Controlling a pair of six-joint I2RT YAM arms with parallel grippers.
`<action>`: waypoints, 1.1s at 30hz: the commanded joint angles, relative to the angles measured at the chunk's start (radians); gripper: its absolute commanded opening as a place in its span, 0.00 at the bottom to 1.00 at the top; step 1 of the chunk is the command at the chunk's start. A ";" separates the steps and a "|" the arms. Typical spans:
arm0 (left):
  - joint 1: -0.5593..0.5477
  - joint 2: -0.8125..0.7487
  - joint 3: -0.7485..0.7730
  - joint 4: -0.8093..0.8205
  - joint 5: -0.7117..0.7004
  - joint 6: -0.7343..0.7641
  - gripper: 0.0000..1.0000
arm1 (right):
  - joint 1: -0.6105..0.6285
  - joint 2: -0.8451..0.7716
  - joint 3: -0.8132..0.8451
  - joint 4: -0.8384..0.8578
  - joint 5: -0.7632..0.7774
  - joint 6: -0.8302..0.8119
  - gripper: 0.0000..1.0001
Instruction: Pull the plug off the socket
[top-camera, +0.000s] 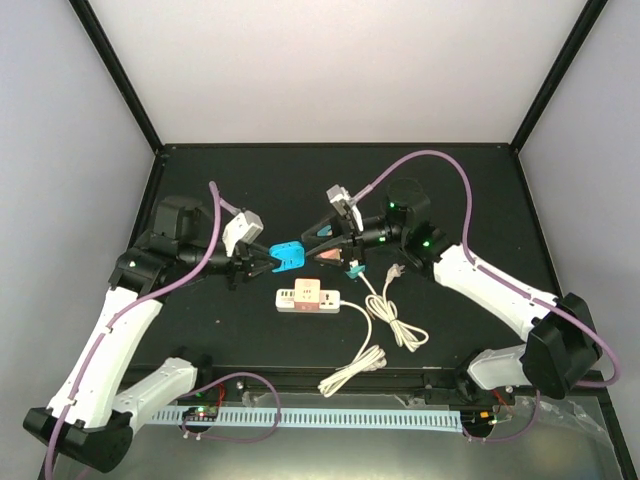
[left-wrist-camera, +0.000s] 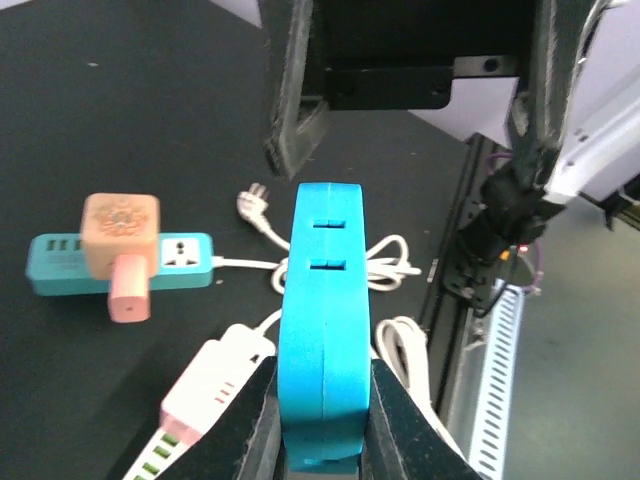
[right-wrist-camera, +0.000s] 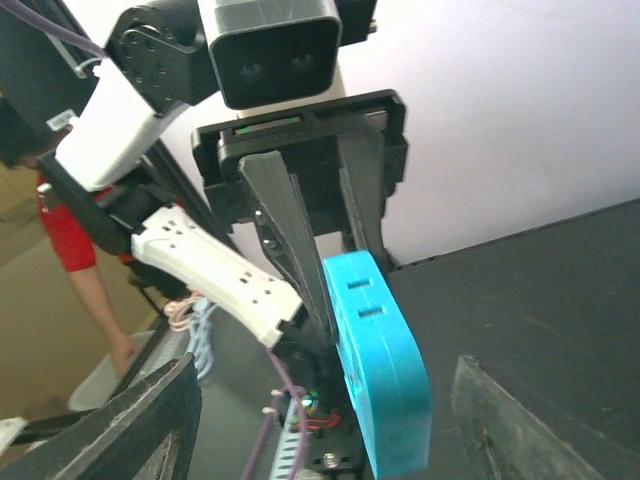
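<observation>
Now: left fingers (left-wrist-camera: 392, 425) clamp socket (left-wrist-camera: 325, 300), held above table (left-wrist-camera: 150, 120). Right fingers (right-wrist-camera: 150, 430) spread wide open just past socket's far end; contact cannot be told.

The socket block (top-camera: 287, 257) sits between the jaws of the left gripper (top-camera: 270, 261) over the middle of the worktop (top-camera: 470, 200), with the right gripper (top-camera: 318, 245) just to its right. Nearer the arm bases lies a long power strip (top-camera: 310, 298), its cable (top-camera: 400, 330) looping off rightward; behind it, beneath the right gripper, a shorter strip (left-wrist-camera: 190, 255) carries a cube adapter (left-wrist-camera: 120, 232)
</observation>
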 joint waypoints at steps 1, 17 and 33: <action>0.034 0.006 0.013 -0.009 -0.112 0.051 0.02 | -0.034 -0.017 -0.034 0.068 0.045 0.039 0.75; 0.080 0.148 -0.032 0.094 -0.947 0.417 0.02 | -0.104 -0.058 -0.090 -0.222 0.167 -0.294 0.99; 0.200 0.569 -0.140 0.682 -1.454 0.791 0.02 | -0.181 -0.121 -0.192 -0.347 0.250 -0.489 1.00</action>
